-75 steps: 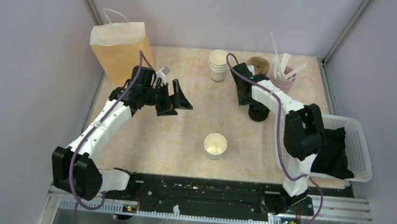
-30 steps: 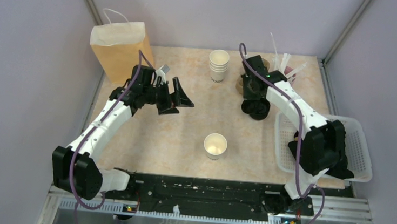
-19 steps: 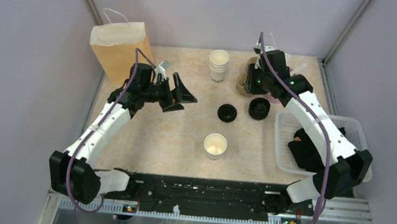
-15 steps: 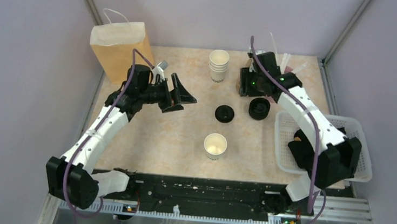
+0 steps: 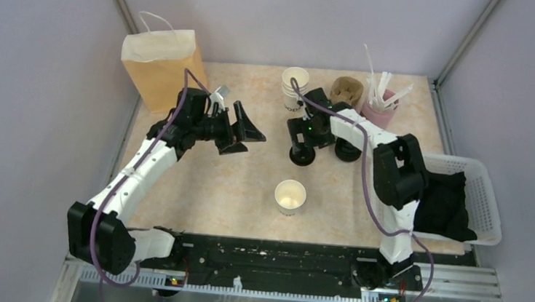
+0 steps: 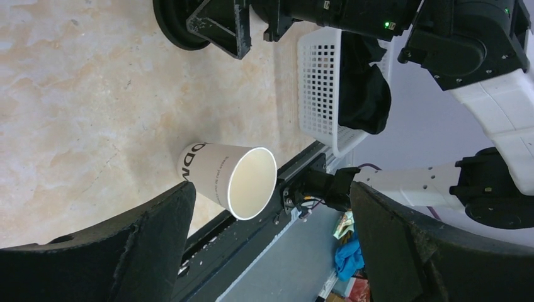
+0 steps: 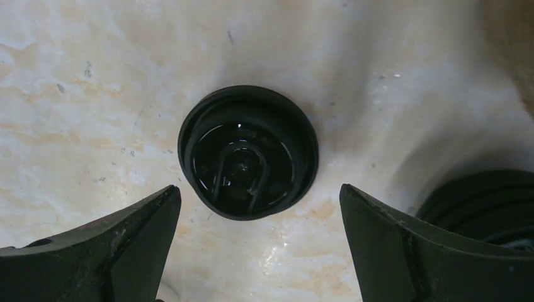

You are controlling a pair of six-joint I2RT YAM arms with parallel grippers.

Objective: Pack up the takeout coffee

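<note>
The right gripper gapes wide over a loose black lid, centre of its wrist view. The lidless paper cup stands lower centre in the top view. The left gripper is equally wide.

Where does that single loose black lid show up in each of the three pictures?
Top view: the lid lies mid-table, partly hidden under the right end effector.
Left wrist view: at the top edge, left of centre, cut off by the frame.
Right wrist view: dead centre of the picture.
Shared landmark: the right end effector, open and close over the lid in all three.
</note>
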